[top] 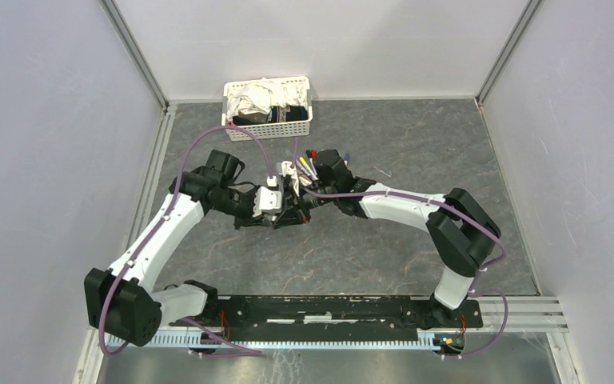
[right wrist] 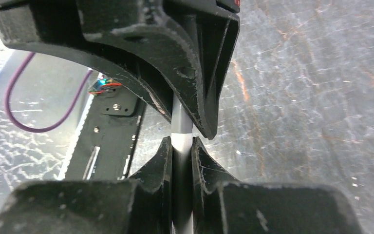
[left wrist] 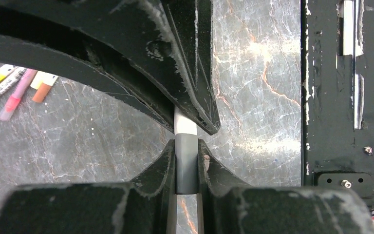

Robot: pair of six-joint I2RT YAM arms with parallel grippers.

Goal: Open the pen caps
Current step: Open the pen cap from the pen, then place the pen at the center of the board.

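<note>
Grip shared on one pen (left wrist: 185, 124), mid-frame in the top view, an arm at each end. Grey pen cap (left wrist: 186, 170) clamped in left gripper (left wrist: 186, 145), lower centre of left wrist view; shaft pinched tight by right gripper (right wrist: 180, 144) (shadowed there, so barrel or cap hard to tell). Pull straight apart along the pen's axis, no bending, both clamps firm. White barrel, short dull-grey cap, seam just above the left clamp. Spare pens (left wrist: 14, 90) lying upper left.
</note>
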